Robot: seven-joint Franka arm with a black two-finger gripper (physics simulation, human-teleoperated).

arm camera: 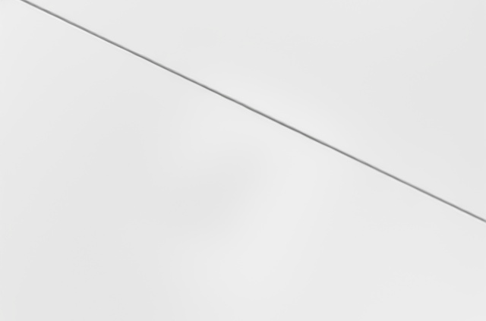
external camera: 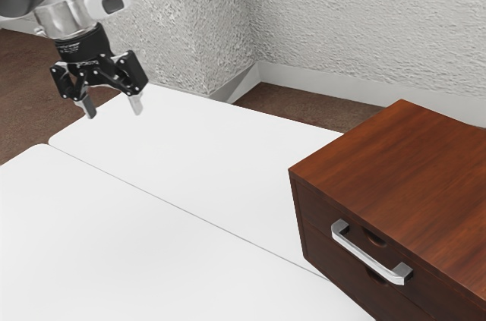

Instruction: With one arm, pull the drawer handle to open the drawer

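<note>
A dark wooden cabinet stands at the exterior view's lower right on the white table. Its top drawer carries a silver bar handle on the front facing the arm, and the drawer front sits flush with the cabinet. My black gripper hangs high at the exterior view's upper left, far from the handle, fingers pointing down and open with nothing between them. Below my hand the wrist view has the white tabletop crossed by a thin dark seam.
The table is made of two white panels joined along a seam. Brown floor and textured white walls lie beyond the table's far edge. Wide bare tabletop lies between my gripper and the cabinet.
</note>
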